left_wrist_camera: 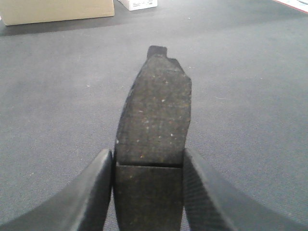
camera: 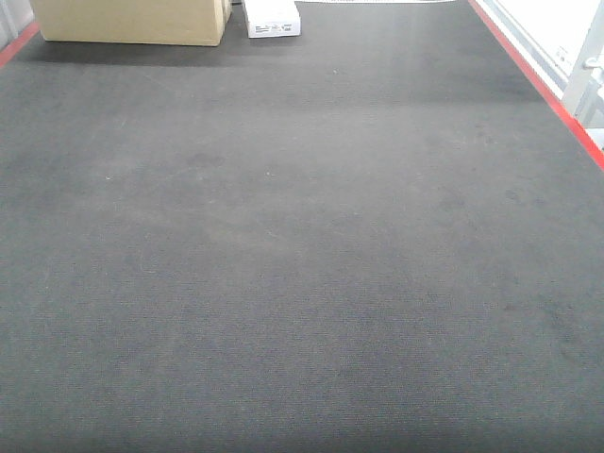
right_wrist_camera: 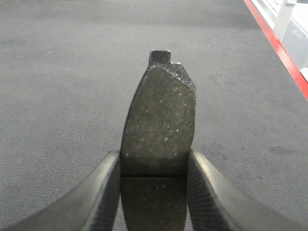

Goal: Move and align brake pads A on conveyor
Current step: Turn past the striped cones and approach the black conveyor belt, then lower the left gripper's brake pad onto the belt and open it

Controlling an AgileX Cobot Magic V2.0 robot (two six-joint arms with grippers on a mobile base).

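- The left gripper (left_wrist_camera: 148, 159) is nearest in the left wrist view. Its two dark fingers (left_wrist_camera: 98, 187) are closed narrowly on a brake pad A (left_wrist_camera: 155, 110), one pressing each long side.
- This pad points away from the gripper, its flat speckled face up. The thin groove across it lies level with the fingertips, and a small tab juts from its far end.
- It sits over the open middle of the conveyor (camera: 302, 245). It does not touch the belt.
- The right gripper (right_wrist_camera: 153, 161) clamps the other brake pad A (right_wrist_camera: 159, 110) in the same way, fingers (right_wrist_camera: 101, 192) tight on both long sides and the tabbed end pointing forward.
- That pad is over the belt nearer the conveyor's right edge, where a red strip (camera: 543, 90) runs. It is well apart from the strip.
- At the conveyor's far left corner stands a cardboard box (camera: 132, 21).
- A small white box (camera: 272, 17) lies just beside the cardboard box on the far edge.
- The belt is charcoal grey and fuzzy, with a few faint darker smudges.
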